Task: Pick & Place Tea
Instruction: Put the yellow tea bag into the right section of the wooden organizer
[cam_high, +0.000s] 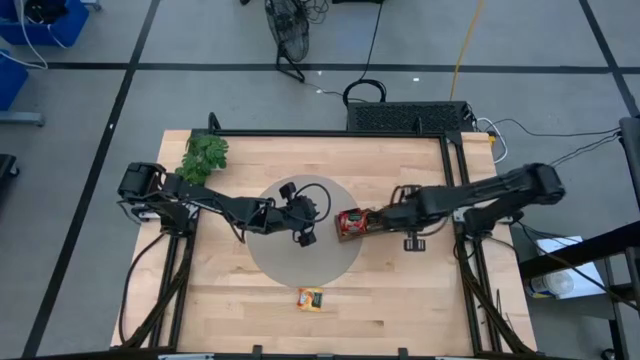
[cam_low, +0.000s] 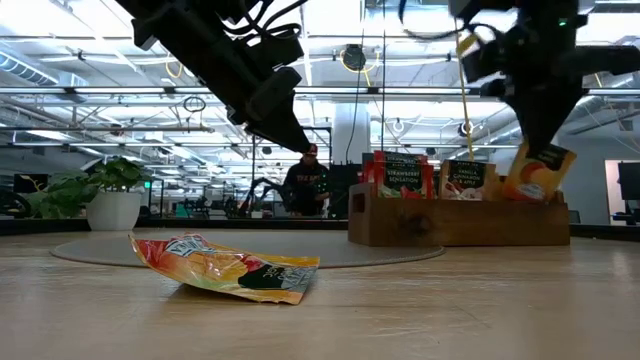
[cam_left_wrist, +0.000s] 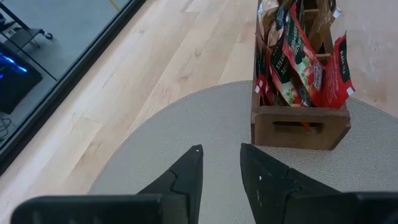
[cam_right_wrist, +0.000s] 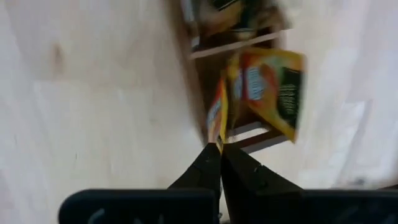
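The right gripper (cam_right_wrist: 219, 148), jaws clamped on an orange-yellow flat tea sachet (cam_right_wrist: 273, 87), hangs over the long brown wooden tray (cam_low: 460, 222), while the left gripper (cam_left_wrist: 221, 163) hovers nearby with jaws narrowly parted, empty.

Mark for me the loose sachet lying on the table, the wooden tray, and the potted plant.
Loose sachet (cam_low: 228, 268), low view, middle of its crumpled face.
Wooden tray (cam_low: 400, 226), low view, front wall.
Potted plant (cam_low: 113, 209), low view, white pot.

glossy foil tea sachet (cam_low: 228, 268), wooden tray (cam_low: 455, 222)
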